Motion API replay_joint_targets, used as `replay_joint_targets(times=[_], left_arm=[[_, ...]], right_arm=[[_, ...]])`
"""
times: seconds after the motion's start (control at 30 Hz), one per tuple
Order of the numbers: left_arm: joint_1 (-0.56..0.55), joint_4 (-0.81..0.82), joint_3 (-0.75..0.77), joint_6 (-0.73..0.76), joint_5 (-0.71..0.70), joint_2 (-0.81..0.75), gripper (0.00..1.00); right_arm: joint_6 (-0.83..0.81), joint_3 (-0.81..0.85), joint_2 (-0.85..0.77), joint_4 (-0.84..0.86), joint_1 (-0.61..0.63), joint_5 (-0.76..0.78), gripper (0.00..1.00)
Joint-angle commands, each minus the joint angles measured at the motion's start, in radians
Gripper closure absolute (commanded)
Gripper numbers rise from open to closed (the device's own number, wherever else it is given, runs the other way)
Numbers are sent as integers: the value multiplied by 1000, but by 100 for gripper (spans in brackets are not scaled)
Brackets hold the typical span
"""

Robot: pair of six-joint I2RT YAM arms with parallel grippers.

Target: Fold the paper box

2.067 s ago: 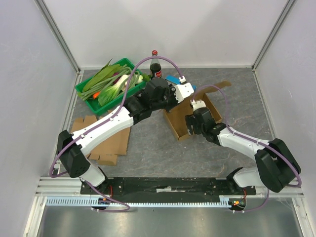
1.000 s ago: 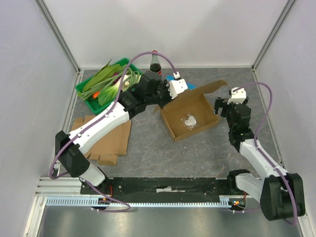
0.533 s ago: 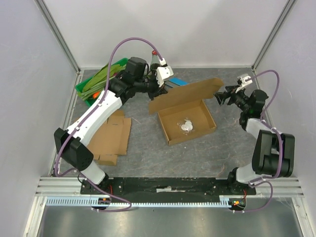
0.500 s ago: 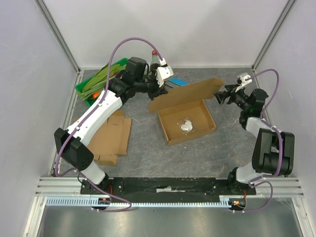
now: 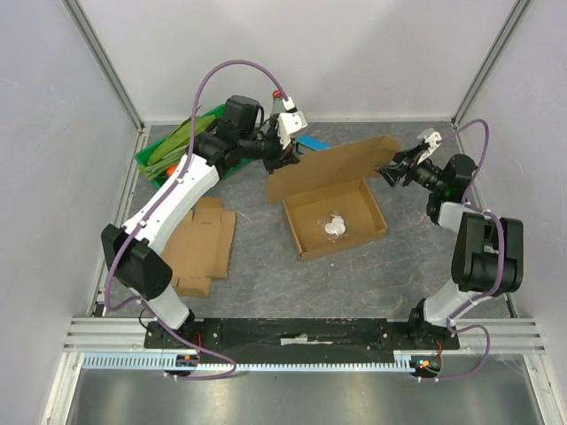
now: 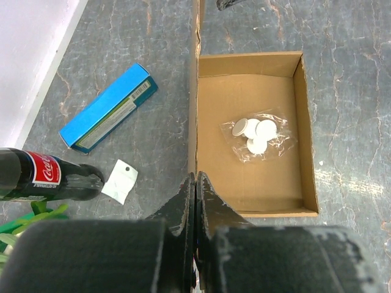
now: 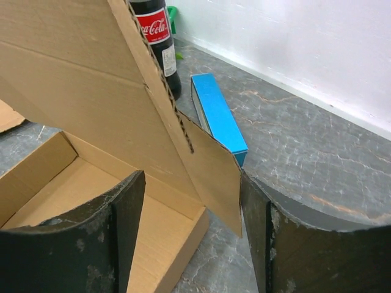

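Two end effectors are set at a cardboard box [image 5: 350, 205] on the desk [image 5: 381, 274].
Its raised lid [image 5: 332, 164] is pinched by the left end effector [image 6: 195, 183]; the right end effector [image 7: 192, 183] is spread open around a lid corner.

The cola bottle [image 7: 156, 46] carries a red Coca-Cola label (white script)

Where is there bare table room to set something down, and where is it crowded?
Bare: the near strip between the paper box and base rail; the gap between box and flat cardboard. Crowded: far left corner, with vegetable tray, cola bottle, blue carton and left gripper.
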Motion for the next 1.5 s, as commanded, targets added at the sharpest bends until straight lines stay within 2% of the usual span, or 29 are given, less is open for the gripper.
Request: replay_joint_targets(times=[0.0, 0.07, 0.13, 0.2, 0.23, 0.27, 0.3, 0.37, 0.4, 0.43, 0.47, 0.53, 0.57, 0.63, 0.67, 0.73, 0.83, 0.93, 1.0, 1.07, 1.13, 1.17, 1.23, 1.27, 1.33, 1.43, 1.47], left_arm=[[19, -30, 57, 30, 72, 33, 97], [21, -37, 74, 27, 75, 43, 97], [21, -39, 80, 21, 74, 53, 96], [21, -14, 84, -28, 37, 50, 89], [28, 13, 81, -66, 14, 46, 82], [35, 70, 77, -112, -13, 41, 69], [42, 87, 75, -193, -33, 37, 63], [51, 183, 30, -301, -142, -2, 41], [51, 209, 5, -400, -259, -22, 35], [53, 239, -27, -450, -318, -78, 30], [53, 300, -117, -489, -352, -112, 21], [53, 377, -233, -592, -472, -201, 17], [55, 412, -352, -608, -501, -280, 16], [56, 544, -473, -602, -584, -359, 14], [61, 588, -562, -596, -586, -403, 13], [77, 650, -601, -562, -537, -417, 16], [79, 633, -614, -481, -397, -414, 17], [88, 547, -592, -409, -380, -373, 17], [107, 533, -592, -375, -371, -341, 24], [116, 530, -601, -344, -362, -322, 41], [130, 547, -617, -329, -377, -310, 41], [140, 567, -623, -326, -357, -303, 38], [195, 549, -589, -338, -264, -252, 35], [214, 544, -548, -362, -186, -235, 29], [261, 543, -516, -378, -97, -197, 25], [271, 529, -465, -378, 8, -137, 25], [271, 539, -463, -392, 22, -115, 29]], right_arm=[[53, 50, 53, 155, 7, -78, 32], [100, 56, 87, 189, 7, -87, 43], [169, 45, 107, 325, 9, -86, 56], [284, 7, 128, 513, 9, -72, 68], [306, -14, 132, 547, 9, -60, 76], [321, -19, 136, 566, 9, -60, 81], [338, -25, 132, 584, 7, -58, 85], [326, -54, 110, 583, 9, -43, 90], [311, -60, 98, 527, 9, -31, 91], [256, -60, 86, 473, 10, -18, 96], [230, -60, 60, 425, 13, -15, 98], [166, -79, 27, 335, 18, 17, 99], [139, -83, -11, 296, 19, 37, 100], [36, -87, -48, 172, 32, 69, 100], [-6, -82, -80, 131, 39, 80, 100], [-74, -61, -100, 0, 58, 89, 100], [-135, -33, -106, -98, 62, 101, 100], [-149, -28, -109, -118, 61, 108, 100], [-149, -27, -111, -120, 61, 114, 100], [-151, -22, -111, -127, 61, 121, 100], [-181, -11, -112, -156, 62, 121, 100], [-182, -11, -114, -158, 61, 121, 100], [-183, -7, -112, -158, 61, 120, 100], [-183, -7, -109, -158, 61, 118, 100], [-182, -5, -106, -158, 62, 115, 100], [-177, -5, -100, -149, 62, 112, 100], [-172, -5, -100, -141, 62, 111, 100]])
